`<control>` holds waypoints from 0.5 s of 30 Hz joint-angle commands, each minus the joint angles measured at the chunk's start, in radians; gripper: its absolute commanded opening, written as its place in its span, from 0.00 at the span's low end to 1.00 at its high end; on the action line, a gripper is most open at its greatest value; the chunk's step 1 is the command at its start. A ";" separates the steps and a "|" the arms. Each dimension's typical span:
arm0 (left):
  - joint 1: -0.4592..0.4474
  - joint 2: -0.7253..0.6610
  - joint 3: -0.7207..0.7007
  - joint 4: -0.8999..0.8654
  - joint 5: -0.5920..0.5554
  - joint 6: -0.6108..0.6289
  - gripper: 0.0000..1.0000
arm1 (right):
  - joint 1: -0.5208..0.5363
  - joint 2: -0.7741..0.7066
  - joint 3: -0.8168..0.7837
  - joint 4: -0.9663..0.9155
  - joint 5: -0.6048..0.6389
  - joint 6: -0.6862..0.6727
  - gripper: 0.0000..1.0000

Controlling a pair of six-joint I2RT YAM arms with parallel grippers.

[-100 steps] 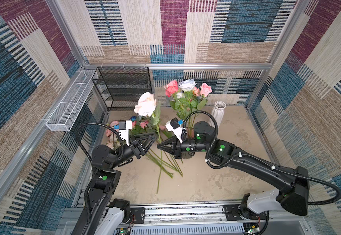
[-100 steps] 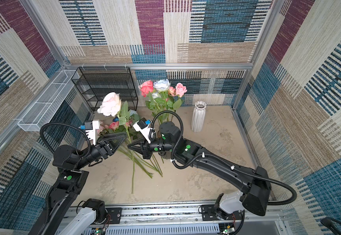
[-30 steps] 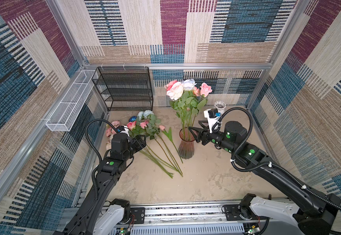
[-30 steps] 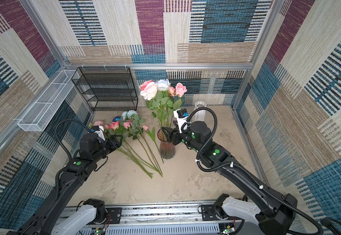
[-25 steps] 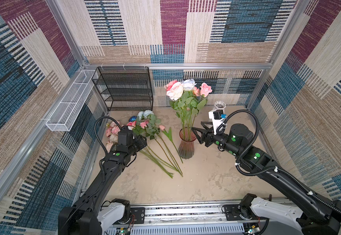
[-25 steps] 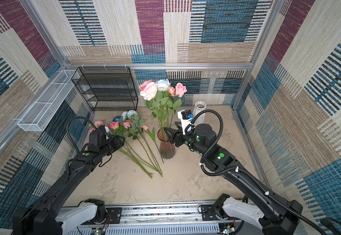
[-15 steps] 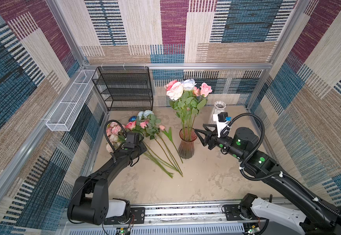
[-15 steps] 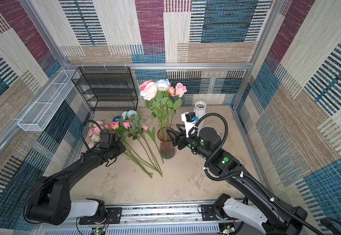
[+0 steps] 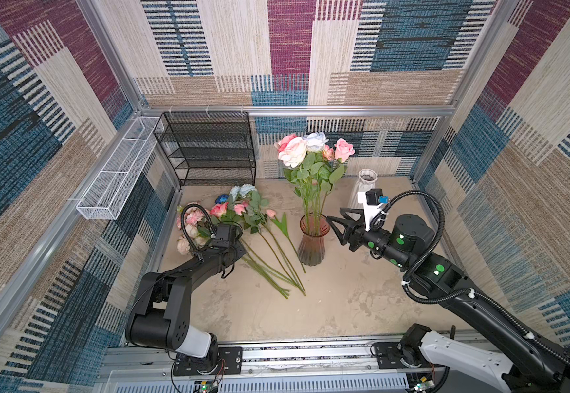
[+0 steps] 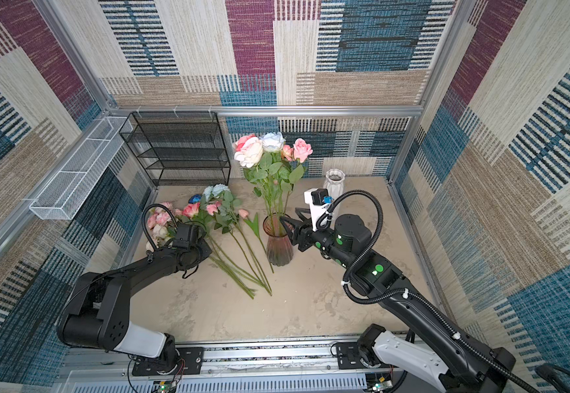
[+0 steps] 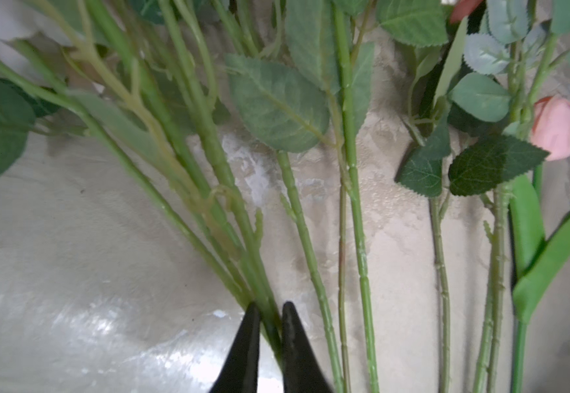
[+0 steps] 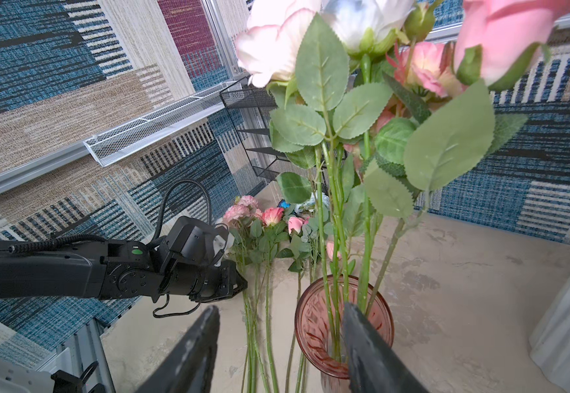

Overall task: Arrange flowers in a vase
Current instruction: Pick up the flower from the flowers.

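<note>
- Black fingertips of the left gripper point(image 11: 270, 311) are pinched together on several green stems point(image 11: 242, 217), low on the tabletop point(image 9: 344, 306) on the left arm's side of the pink glass vase point(image 9: 310, 250).
- Those stems belong to the loose flowers point(image 9: 242, 211), which lie flat in a fan beside the vase. Their cut ends point toward the near edge of the table, and their pink, peach, pale blue and deep blue heads lie toward the back wall.
- A short pink tulip point(image 11: 555, 126) lies at the edge of the fan nearest the vase.
- The right gripper point(image 9: 338, 217) hangs on the other side of the vase, level with its rim. Its jaws are spread apart with nothing between them.
- From the right wrist view, one finger point(image 12: 372, 347) crosses in front of the vase wall; whether it touches the glass I cannot tell.
- Inside the vase stand the arranged flowers point(image 9: 307, 153), upright on long leafy stems: a cream-pink bloom, a pale blue one and pink roses, well above the rim.
- Behind the vase, past the right gripper, stands a white ribbed vase point(image 9: 365, 183), holding nothing that shows.
- Behind the vase on the left arm's side, a black wire shelf point(image 9: 208, 149) stands against the back wall, and a white mesh basket point(image 9: 120, 177) hangs on the side wall.
</note>
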 commanded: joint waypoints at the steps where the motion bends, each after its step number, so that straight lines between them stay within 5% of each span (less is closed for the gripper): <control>1: 0.001 -0.045 -0.004 0.024 0.001 -0.001 0.00 | 0.001 -0.005 0.006 0.023 0.008 0.000 0.59; 15: 0.000 -0.332 -0.009 -0.122 0.086 0.008 0.00 | 0.001 -0.007 -0.001 0.038 -0.011 0.013 0.61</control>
